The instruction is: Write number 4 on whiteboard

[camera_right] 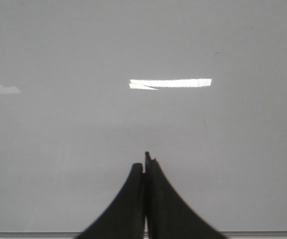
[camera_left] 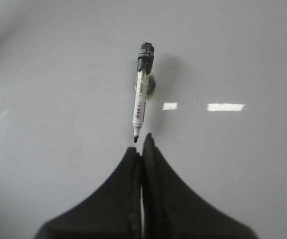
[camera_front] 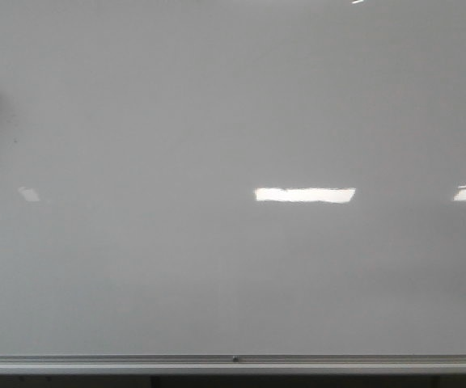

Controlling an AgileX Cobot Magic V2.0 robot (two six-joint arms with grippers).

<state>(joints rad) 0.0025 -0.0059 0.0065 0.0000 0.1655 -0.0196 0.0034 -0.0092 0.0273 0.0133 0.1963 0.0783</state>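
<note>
Now the whiteboard point(camera_front: 217, 121) is being faced by both arms, and no digit is being seen on it. The left gripper point(camera_left: 140, 149) is being kept with its jaws pressed together, empty; a marker point(camera_left: 142, 89) is being held against the board just beyond its fingertips, tip pointing toward them. The right gripper point(camera_right: 146, 162) is also being kept closed, near the silver frame edge point(camera_right: 263, 233).

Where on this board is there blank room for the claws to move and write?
Nearly everywhere: the whiteboard is unmarked from its silver bottom frame upward, showing only light reflections. The single occupied patch is beside the left claw, where a marker rests. The right claw faces bare board.
</note>
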